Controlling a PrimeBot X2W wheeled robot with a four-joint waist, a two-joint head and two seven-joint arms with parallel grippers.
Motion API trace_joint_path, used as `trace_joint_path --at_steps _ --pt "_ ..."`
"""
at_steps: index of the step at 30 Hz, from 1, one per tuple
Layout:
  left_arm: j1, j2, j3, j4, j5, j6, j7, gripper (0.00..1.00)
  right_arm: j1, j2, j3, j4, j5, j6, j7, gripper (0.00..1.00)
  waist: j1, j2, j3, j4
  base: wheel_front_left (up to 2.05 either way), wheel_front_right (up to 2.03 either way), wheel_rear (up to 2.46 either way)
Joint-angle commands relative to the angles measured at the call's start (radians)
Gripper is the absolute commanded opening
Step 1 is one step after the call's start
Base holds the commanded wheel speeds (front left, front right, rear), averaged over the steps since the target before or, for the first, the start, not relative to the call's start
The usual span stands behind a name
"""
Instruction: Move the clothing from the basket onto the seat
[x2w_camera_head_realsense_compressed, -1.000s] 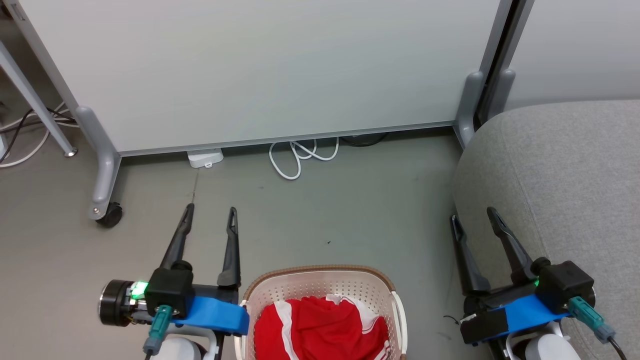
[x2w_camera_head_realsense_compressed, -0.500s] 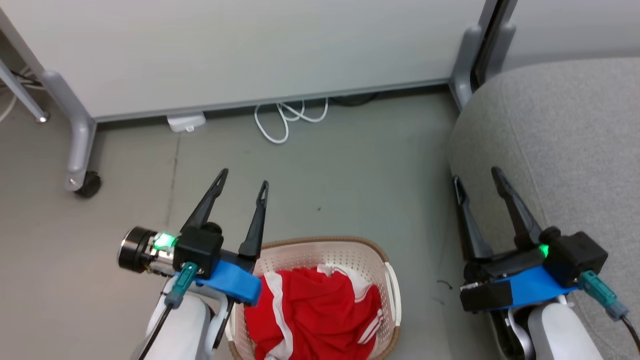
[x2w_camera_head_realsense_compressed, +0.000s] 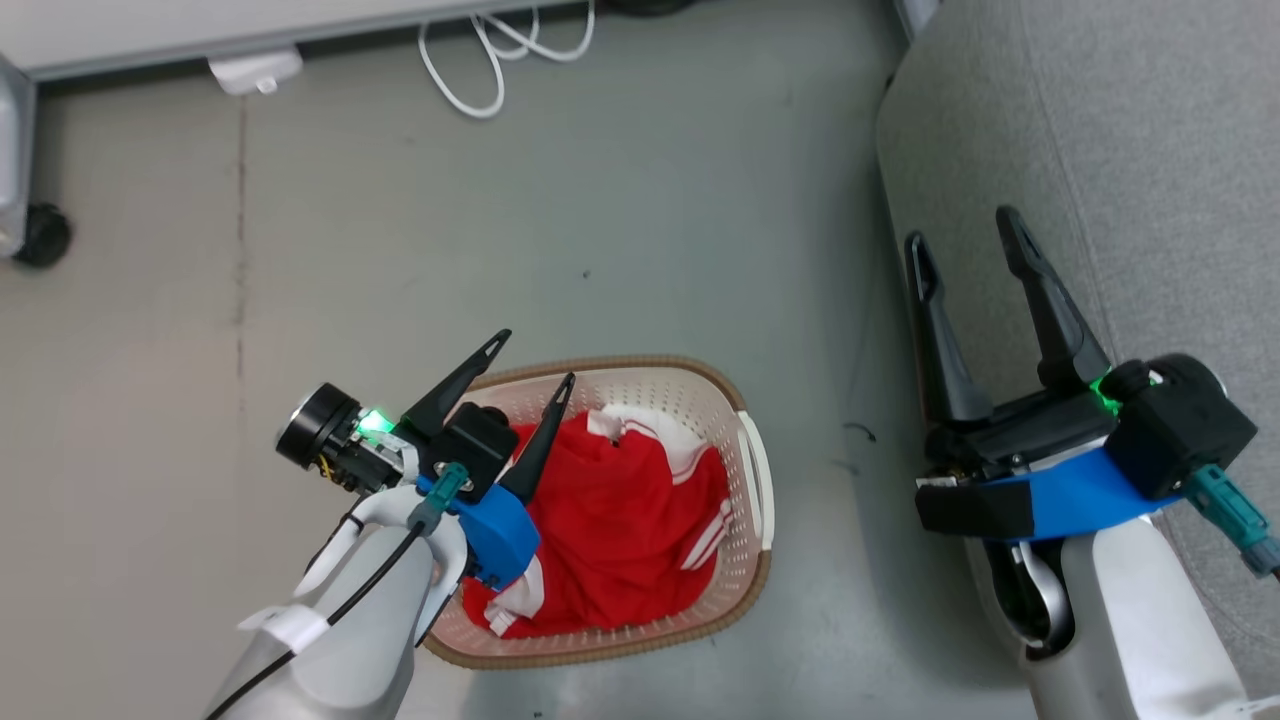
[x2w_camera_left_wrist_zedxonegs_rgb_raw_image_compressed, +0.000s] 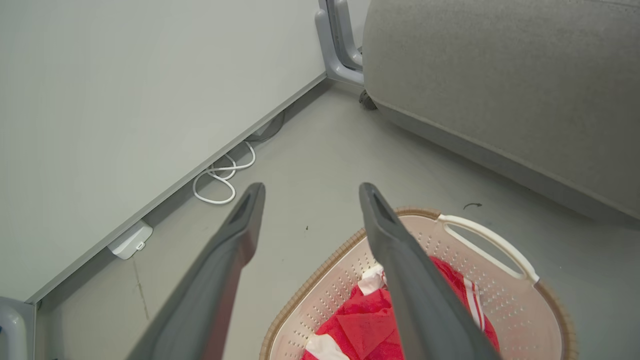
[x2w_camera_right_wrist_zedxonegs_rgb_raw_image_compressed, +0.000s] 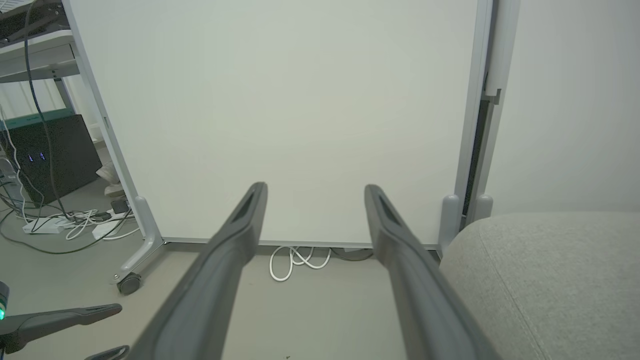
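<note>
The basket (x2w_camera_head_realsense_compressed: 752, 470) stands on the floor, cream-white with a brown rim; it is also in the left wrist view (x2w_camera_left_wrist_zedxonegs_rgb_raw_image_compressed: 500, 300). Red clothing (x2w_camera_head_realsense_compressed: 620, 520) with white stripes is bunched inside it (x2w_camera_left_wrist_zedxonegs_rgb_raw_image_compressed: 365, 320). My left gripper (x2w_camera_head_realsense_compressed: 535, 360) hangs open above the basket's far-left rim, its jaws empty and pointing up and right. My right gripper (x2w_camera_head_realsense_compressed: 960, 225) is open and empty beside the edge of the grey seat (x2w_camera_head_realsense_compressed: 1150, 150), which also shows in the left wrist view (x2w_camera_left_wrist_zedxonegs_rgb_raw_image_compressed: 500, 85) and the right wrist view (x2w_camera_right_wrist_zedxonegs_rgb_raw_image_compressed: 550, 280).
A white partition panel (x2w_camera_right_wrist_zedxonegs_rgb_raw_image_compressed: 280, 120) on grey castor legs (x2w_camera_head_realsense_compressed: 30, 230) stands beyond the basket. A looped white cable (x2w_camera_head_realsense_compressed: 480, 60) and a white power block (x2w_camera_head_realsense_compressed: 250, 70) lie at its foot. More cables and a dark box (x2w_camera_right_wrist_zedxonegs_rgb_raw_image_compressed: 50, 155) sit at the far left.
The head camera has tilted down, so the whole picture has slid upward. My left gripper has swung in over the basket's left rim. The right gripper keeps its place beside the seat.
</note>
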Motion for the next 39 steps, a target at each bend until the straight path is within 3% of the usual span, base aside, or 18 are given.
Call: trace_joint_path --at_steps 1,9,19,24,29,39 --pt "-0.032 0.011 -0.021 0.021 0.002 0.0 -0.003 1.0 -0.024 -0.004 0.002 -0.009 -0.008 0.001 0.0 1.0 -0.0001 0.0001 0.059 -0.024 0.0 0.0 0.0" --pt "-0.177 0.039 -0.267 0.238 0.006 -0.001 -0.003 1.0 -0.083 -0.004 0.01 -0.037 -0.016 0.0 0.0 1.0 -0.0001 0.0001 0.181 -0.041 0.0 0.0 0.0" --pt "-0.321 0.018 -0.556 0.519 -0.009 -0.001 0.016 1.0 -0.143 -0.004 0.016 -0.069 -0.026 0.0 0.0 1.0 -0.0001 0.0001 0.328 -0.06 0.0 0.0 0.0" --pt "-0.369 0.014 -0.69 0.595 -0.015 -0.001 0.06 1.0 -0.171 -0.004 0.023 -0.085 -0.027 0.0 0.0 1.0 -0.0001 0.0001 0.385 -0.076 0.0 0.0 0.0" --pt "-0.401 0.027 -0.763 0.619 -0.018 -0.001 0.123 1.0 -0.185 -0.004 0.028 -0.101 -0.027 0.0 0.0 1.0 -0.0001 0.0001 0.433 -0.093 0.0 0.0 0.0" --pt "-0.438 0.033 -0.79 0.632 0.062 -0.001 0.246 1.0 -0.194 -0.004 0.028 -0.135 -0.018 0.0 0.0 1.0 -0.0001 0.0001 0.512 -0.126 0.0 0.0 0.0"
